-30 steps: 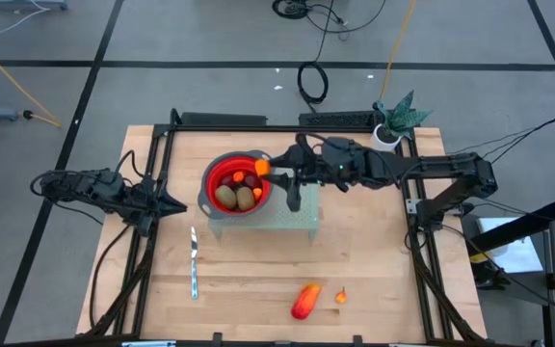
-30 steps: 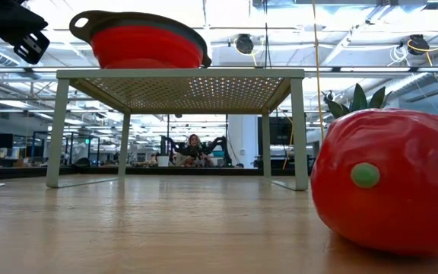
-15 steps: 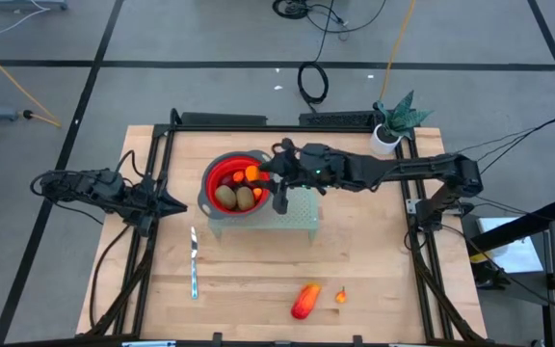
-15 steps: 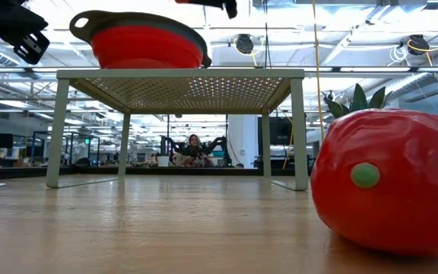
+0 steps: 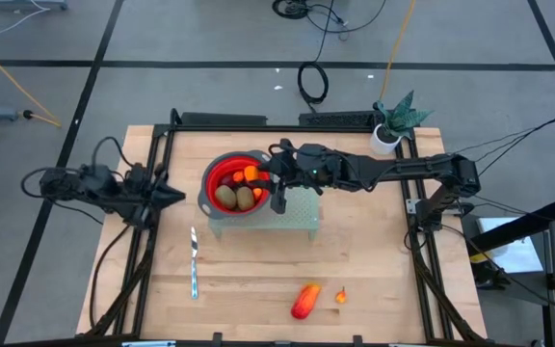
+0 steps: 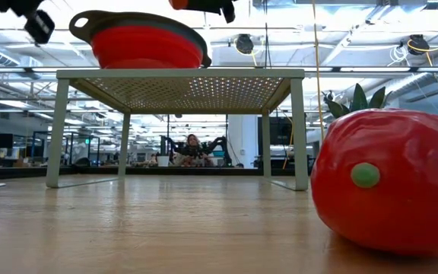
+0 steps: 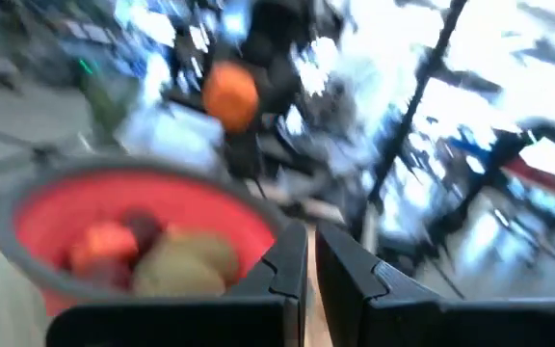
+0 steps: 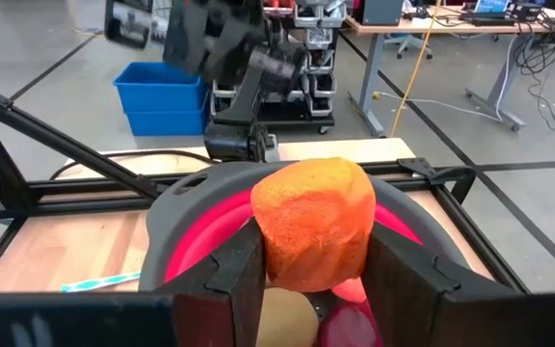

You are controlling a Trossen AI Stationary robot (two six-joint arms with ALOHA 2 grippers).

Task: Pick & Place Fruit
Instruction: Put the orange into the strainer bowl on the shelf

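Observation:
My right gripper (image 5: 254, 174) reaches in from the table's right and is shut on a small orange fruit (image 8: 311, 222) over the red bowl (image 5: 210, 179). The bowl stands on a pale perforated stand (image 5: 297, 214) and holds two brown-green ovals (image 5: 234, 198) and dark-red pieces (image 8: 347, 323). An elongated red-orange fruit (image 5: 304, 301) and a tiny orange piece (image 5: 341, 296) lie on the table near its front edge. My left gripper (image 5: 175, 196) hovers shut to the left of the bowl, pointing at it. My right gripper pinches the orange fruit by its two opposite sides (image 8: 266, 241) between its two fingers (image 8: 237, 275). The fingers come in about level from the table's right. The fruit is lifted clear, above the inside of the bowl.
A slim knife (image 5: 194, 262) lies on the table in front of the left gripper. A potted plant (image 5: 393, 120) stands at the far right corner. In the low view the large red fruit (image 6: 386, 190) fills the near right, with the stand's legs (image 6: 56, 133) behind it.
My right gripper has carried the orange fruit toward the table's left and slightly down, from the bowl's right rim to over its inside. My left gripper has risen a little and tipped upward.

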